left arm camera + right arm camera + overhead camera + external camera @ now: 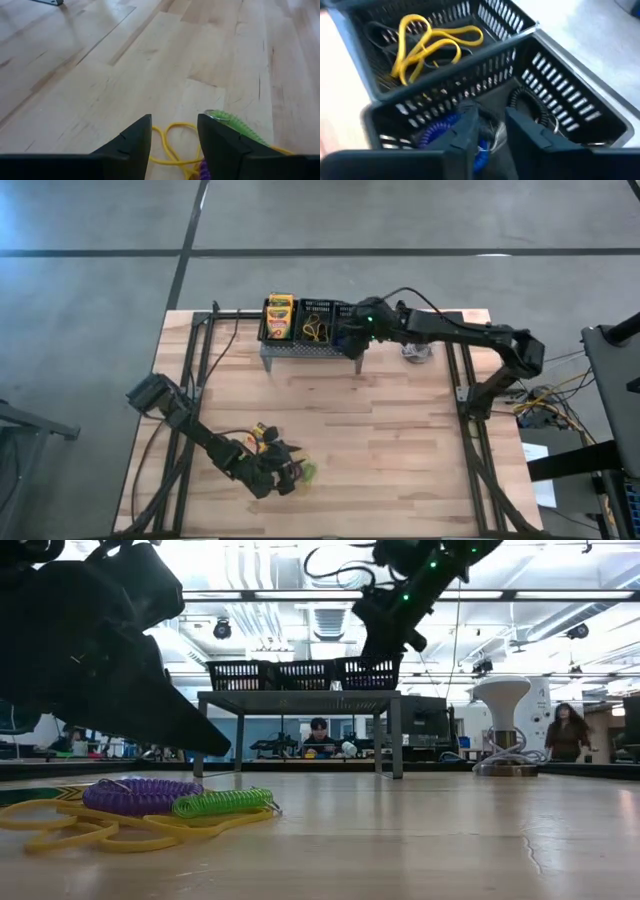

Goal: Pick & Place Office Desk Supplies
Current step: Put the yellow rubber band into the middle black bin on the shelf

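Three black mesh baskets (312, 323) stand in a row on the grey stand (310, 351) at the far edge. The leftmost holds crayon boxes (280, 317), the middle one yellow band loops (427, 42). My right gripper (492, 127) is open and hangs in the rightmost basket (560, 100), above a blue coil (437, 132) and a black coil (530, 105). My left gripper (174, 132) is open near the near edge, just above a pile of loops lying flat on the table: a yellow band (172, 145), a green coil (225, 802) and a purple coil (140, 795).
A small yellow-and-dark object (262, 436) lies beside the left arm's wrist. The white dome object (503, 700) stands right of the stand, near the far edge. The black frame rails (200, 380) run along both table sides. Bare wood (380, 430) spans the middle. People sit in the room behind.
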Tool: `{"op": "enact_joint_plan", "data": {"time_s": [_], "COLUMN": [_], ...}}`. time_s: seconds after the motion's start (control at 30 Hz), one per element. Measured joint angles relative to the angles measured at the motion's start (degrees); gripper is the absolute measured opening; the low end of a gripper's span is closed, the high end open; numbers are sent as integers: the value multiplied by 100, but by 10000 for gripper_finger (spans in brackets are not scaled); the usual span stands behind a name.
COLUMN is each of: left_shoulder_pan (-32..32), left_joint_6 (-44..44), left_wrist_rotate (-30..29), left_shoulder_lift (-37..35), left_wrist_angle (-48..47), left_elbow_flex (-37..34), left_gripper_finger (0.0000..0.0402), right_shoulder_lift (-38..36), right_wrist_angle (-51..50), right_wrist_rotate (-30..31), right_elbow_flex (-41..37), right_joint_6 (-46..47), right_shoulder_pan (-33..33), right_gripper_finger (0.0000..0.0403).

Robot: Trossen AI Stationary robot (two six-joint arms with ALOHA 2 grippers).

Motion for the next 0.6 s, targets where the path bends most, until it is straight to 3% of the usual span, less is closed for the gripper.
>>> {"op": "enact_joint_plan", "data": {"time_s": [0.27, 0.43, 0.6], "left_shoulder_pan": [-26, -75, -195], "left_joint_6": [-2, -44, -701], "left_wrist_rotate": [155, 172, -151], "left_shoulder_lift": [-2, -131, -768], "left_wrist_angle": [-31, -332, -1377], "left_elbow_flex": [4, 19, 18], "left_gripper_finger": [163, 163, 163], "right_shoulder_lift": [157, 5, -33], "right_wrist_angle": [-247, -175, -15], "right_wrist_rotate": [740, 977, 1012], "right_elbow_flex": [759, 841, 468], "right_joint_6": [-212, -518, -418], "right_shoulder_pan": [315, 1127, 2255], "right_gripper_finger": [178, 180, 169]}}
